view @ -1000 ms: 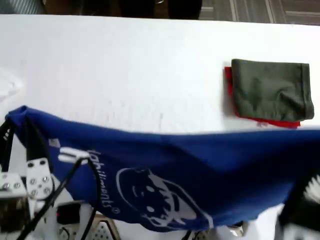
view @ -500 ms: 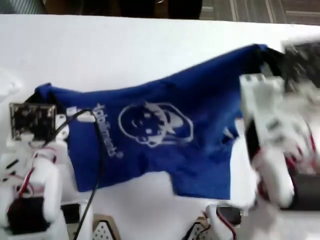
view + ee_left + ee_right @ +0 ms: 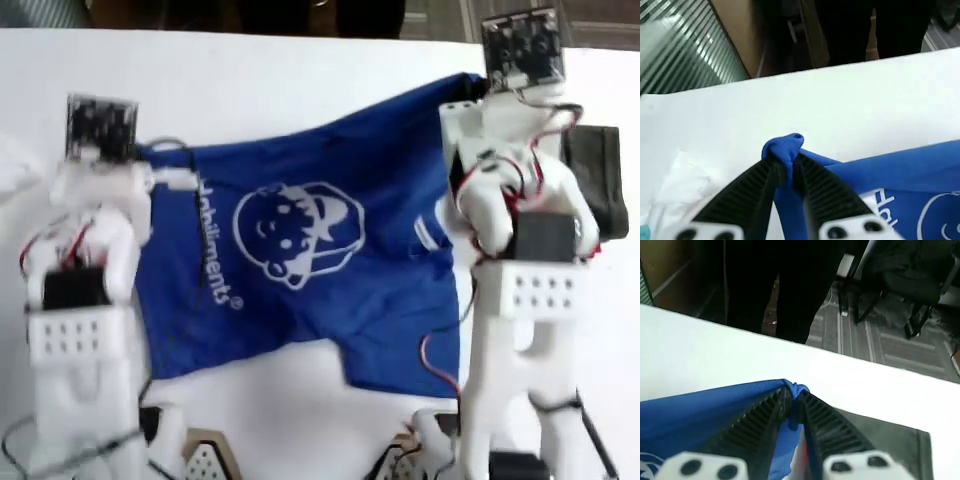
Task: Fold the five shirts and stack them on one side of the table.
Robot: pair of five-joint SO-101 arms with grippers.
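A blue shirt [image 3: 310,260] with a white cartoon-face print lies spread across the middle of the table between the two arms. My left gripper [image 3: 787,167] is shut on a bunched corner of the blue shirt [image 3: 785,149]; in the high view this arm [image 3: 90,200] stands at the shirt's left edge. My right gripper [image 3: 792,402] is shut on the blue shirt's [image 3: 715,407] other far corner, and its arm [image 3: 515,200] stands at the shirt's right edge. A folded dark green shirt [image 3: 600,180] lies on a red one at the right, partly hidden by that arm.
The white table [image 3: 280,90] has open surface beyond the shirt. A pale cloth [image 3: 675,190] lies at the table's left side. Chairs and a striped floor [image 3: 890,335] lie past the far edge.
Both arms have carried the blue shirt from the near edge toward the far side and laid it out flatter; its print now faces up at the centre. The right arm now covers part of the folded stack.
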